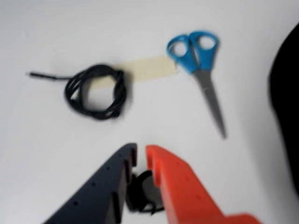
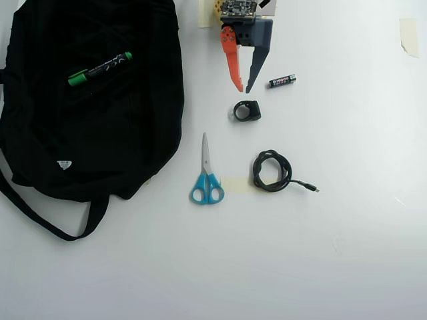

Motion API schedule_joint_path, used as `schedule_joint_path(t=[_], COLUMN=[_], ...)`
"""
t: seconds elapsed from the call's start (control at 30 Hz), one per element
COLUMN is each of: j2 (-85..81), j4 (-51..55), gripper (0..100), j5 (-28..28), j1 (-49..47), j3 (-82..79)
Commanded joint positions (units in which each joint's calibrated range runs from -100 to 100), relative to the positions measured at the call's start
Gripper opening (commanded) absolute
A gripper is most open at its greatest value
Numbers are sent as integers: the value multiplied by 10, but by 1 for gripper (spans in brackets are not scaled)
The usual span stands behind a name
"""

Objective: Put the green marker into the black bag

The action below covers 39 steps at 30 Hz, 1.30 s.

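Note:
In the overhead view the green marker (image 2: 100, 68), black barrel with a bright green cap, lies on top of the large black bag (image 2: 93, 127) at the left. My gripper (image 2: 243, 89) is to the right of the bag over the bare table, its orange and dark fingers closed to a narrow gap with nothing between them. In the wrist view the gripper (image 1: 141, 151) enters from the bottom and only the bag's edge (image 1: 287, 102) shows at the right. The marker is out of that view.
A small black ring-shaped part (image 2: 247, 111) lies just below the fingertips, seen between the jaws in the wrist view (image 1: 145, 191). Blue scissors (image 2: 207, 175) (image 1: 201, 70), a coiled black cable (image 2: 272, 171) (image 1: 96, 91), an AA battery (image 2: 282, 81) and tape strips (image 2: 233, 184) lie nearby.

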<state>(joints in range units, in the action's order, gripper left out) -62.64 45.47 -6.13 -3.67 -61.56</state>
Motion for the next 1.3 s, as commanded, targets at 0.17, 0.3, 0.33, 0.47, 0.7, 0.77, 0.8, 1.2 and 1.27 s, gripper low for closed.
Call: schedule_joint_path(t=[0.17, 0.3, 0.33, 0.47, 0.7, 0.77, 0.8, 1.2, 1.27], j2=[-129, -191, -207, -262, -319, -328, -330, -358, -367], j4=[3, 3, 3, 3, -1, 3, 3, 110, 134], gripper=[2, 2, 2, 2, 2, 2, 2, 2, 2], j5=[-1, -1, -1, -1, 0, 4, 16, 72, 72], j1=[-59, -71, -74, -78, -73, -76, -76, -69, -67], j3=[-107, -176, -195, -269, -366, -379, -379, -379, -378])
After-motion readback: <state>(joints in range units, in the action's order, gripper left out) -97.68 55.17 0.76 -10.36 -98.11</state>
